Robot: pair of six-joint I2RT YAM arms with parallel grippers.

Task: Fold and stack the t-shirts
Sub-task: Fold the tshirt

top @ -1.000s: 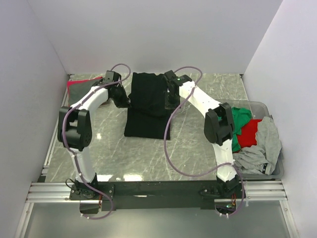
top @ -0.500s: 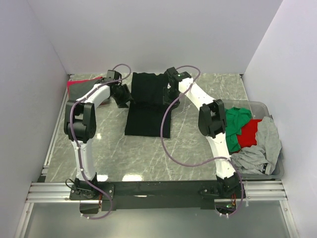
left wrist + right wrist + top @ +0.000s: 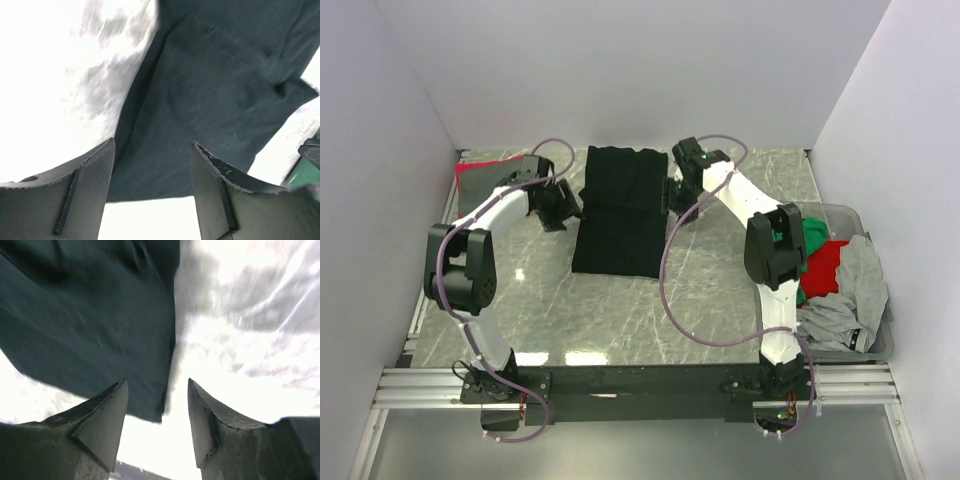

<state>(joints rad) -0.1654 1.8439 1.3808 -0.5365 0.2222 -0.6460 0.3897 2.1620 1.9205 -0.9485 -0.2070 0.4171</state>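
Progress: black shirt (image 3: 618,210) part-folded on desk (image 3: 720,290) between left pincer (image 3: 152,150) and right pincer (image 3: 156,385), both apart, empty. Green shirt (image 3: 812,238), red shirt (image 3: 825,265), grey shirt (image 3: 860,285) unfolded in bin (image 3: 885,345), right of right pincer.

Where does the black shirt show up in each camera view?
Top external: the black shirt lies mid-table, toward the far wall.
Left wrist: the shirt fills the upper right.
Right wrist: the shirt fills the upper left.
Shared landmark: the pale marble table, which shows bright beside the shirt's edge in both wrist views.
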